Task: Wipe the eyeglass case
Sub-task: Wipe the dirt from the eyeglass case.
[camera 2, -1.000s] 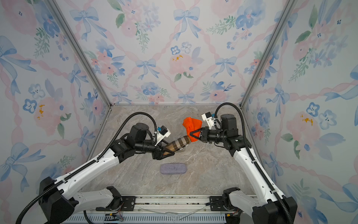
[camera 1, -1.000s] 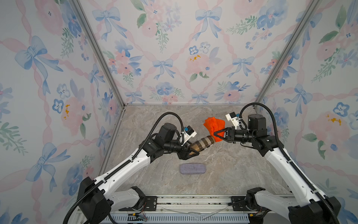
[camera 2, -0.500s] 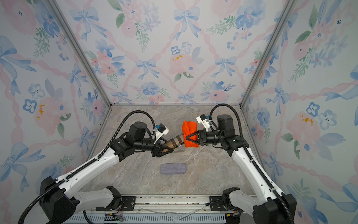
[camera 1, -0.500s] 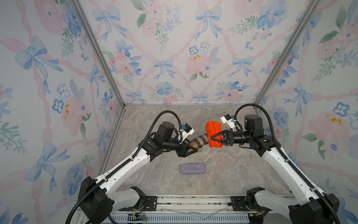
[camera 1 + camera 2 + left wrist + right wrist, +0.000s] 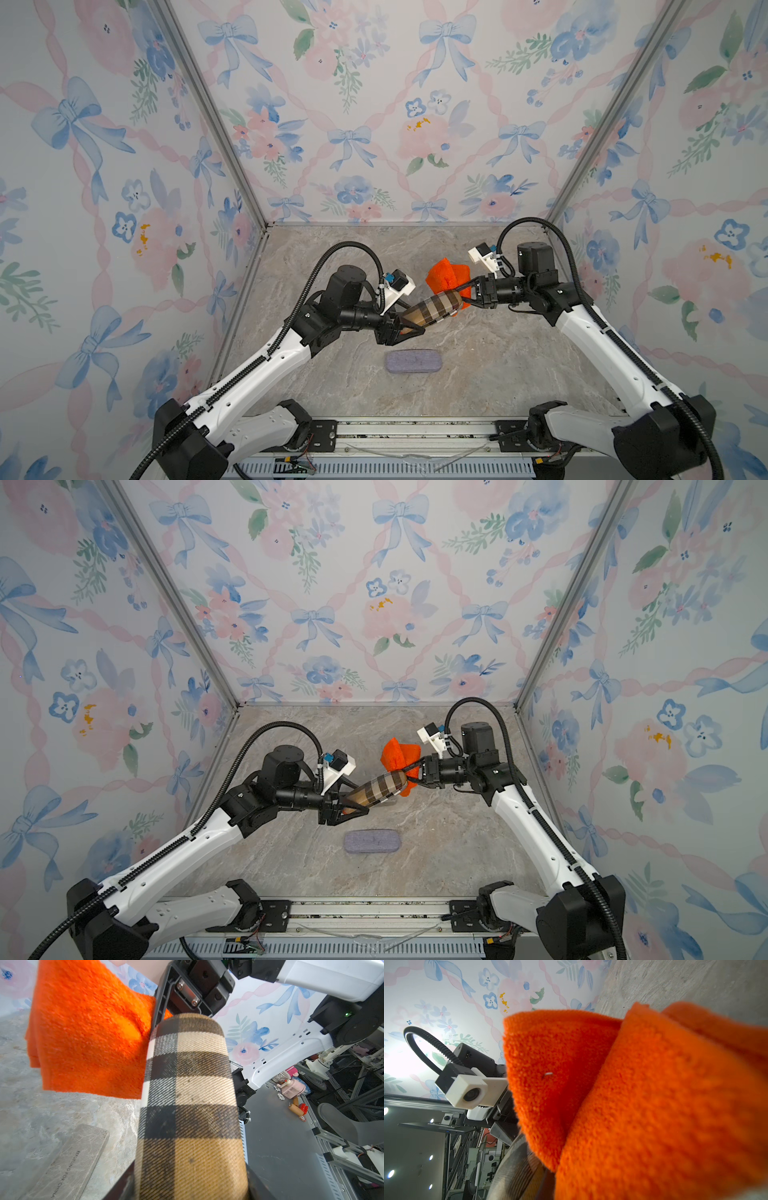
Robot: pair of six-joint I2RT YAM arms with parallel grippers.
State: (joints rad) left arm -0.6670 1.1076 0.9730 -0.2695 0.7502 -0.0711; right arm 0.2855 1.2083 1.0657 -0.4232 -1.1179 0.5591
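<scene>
Cloth [image 5: 445,275] back at plaid case [image 5: 434,309] tip; case closed, L end effector [image 5: 412,322] gripping.

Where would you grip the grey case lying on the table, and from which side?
Take the grey case across its narrow width, near mid-length, coming straight down from above. It lies flat and low on the table, long axis running side to side in both top views, so its long edges are probably the best faces for jaws to close on.

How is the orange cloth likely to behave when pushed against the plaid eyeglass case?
Probably floppy: the orange cloth hangs folded from the right fingers. Its fuzzy pile likely drags, not slips, on the woven plaid eyeglass case.
</scene>
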